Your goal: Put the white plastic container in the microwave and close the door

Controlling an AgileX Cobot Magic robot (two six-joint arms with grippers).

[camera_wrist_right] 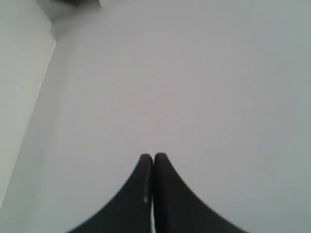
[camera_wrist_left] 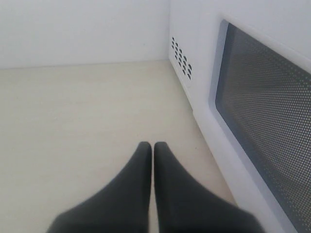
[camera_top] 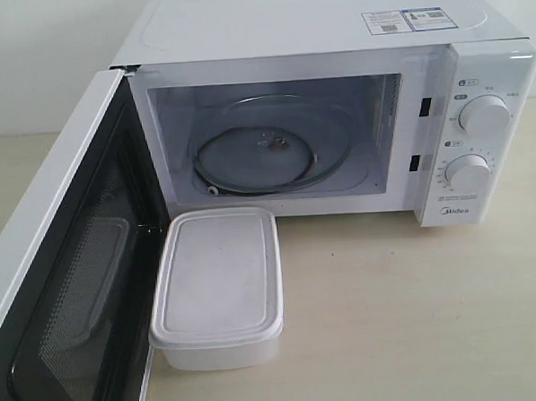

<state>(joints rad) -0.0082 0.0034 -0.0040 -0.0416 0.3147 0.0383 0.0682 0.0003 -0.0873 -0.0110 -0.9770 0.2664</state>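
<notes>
Sitting just before the microwave [camera_top: 331, 26], beside its open door [camera_top: 66, 292], is the white container [camera_top: 217, 288]; you are holding the left pincer [camera_wrist_left: 153, 148] and right pincer [camera_wrist_right: 153, 158] each pressed together.

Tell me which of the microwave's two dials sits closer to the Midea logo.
The lower dial, just above the logo; the upper dial sits higher up.
</notes>
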